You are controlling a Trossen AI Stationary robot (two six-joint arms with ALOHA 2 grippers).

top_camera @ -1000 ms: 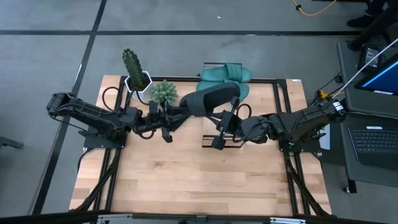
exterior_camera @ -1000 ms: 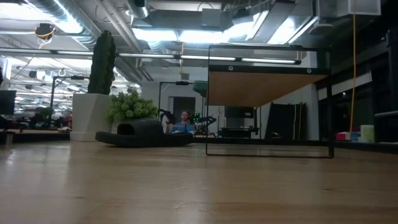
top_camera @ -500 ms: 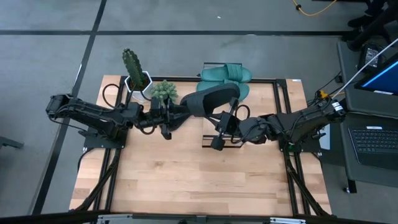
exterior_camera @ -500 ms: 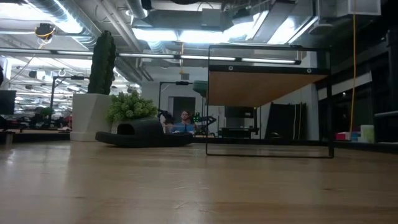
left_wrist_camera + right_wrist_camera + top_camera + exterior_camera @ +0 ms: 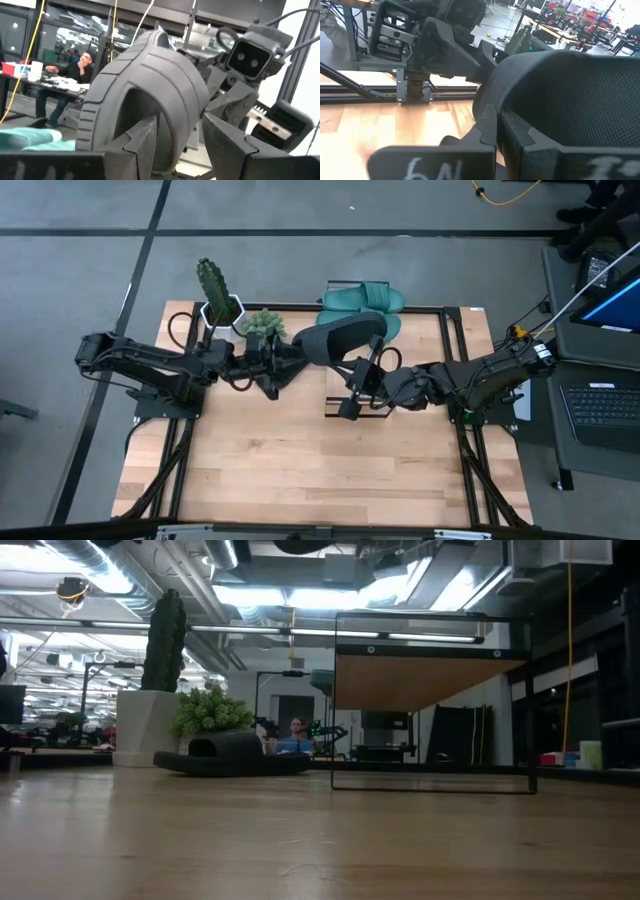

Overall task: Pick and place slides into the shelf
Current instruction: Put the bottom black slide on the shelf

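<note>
A black slide (image 5: pixel 335 340) hangs in the air over the shelf's (image 5: pixel 430 670) left edge, tipped on its side. My right gripper (image 5: pixel 368 358) is shut on it. My left gripper (image 5: pixel 288 358) is open at the slide's strap end, one finger (image 5: pixel 145 142) in front of the strap's opening and the other (image 5: pixel 225 140) outside the strap (image 5: pixel 155 85); whether they touch it I cannot tell. Two teal slides (image 5: pixel 362 298) (image 5: pixel 385 323) lie on the shelf's top. A second black slide (image 5: pixel 230 753) rests sole-down on the table by the plants. My right gripper pinches the edge of the slide's strap between its two fingers. It comes about level from the table's right side. The slide is lifted clear of the table and the shelf, on edge, its dotted footbed (image 5: pixel 580 100) toward my wrist camera.
A tall cactus in a white pot (image 5: pixel 215 290) and a small bushy plant (image 5: pixel 262 325) stand at the far left, close behind my left gripper. The table's near half (image 5: pixel 320 470) is bare wood. A person sits in the room beyond (image 5: pixel 297 730).
My left gripper has swung toward the table's far edge and closer to the held slide's strap end, staying open. The right gripper and the slide have kept still.
</note>
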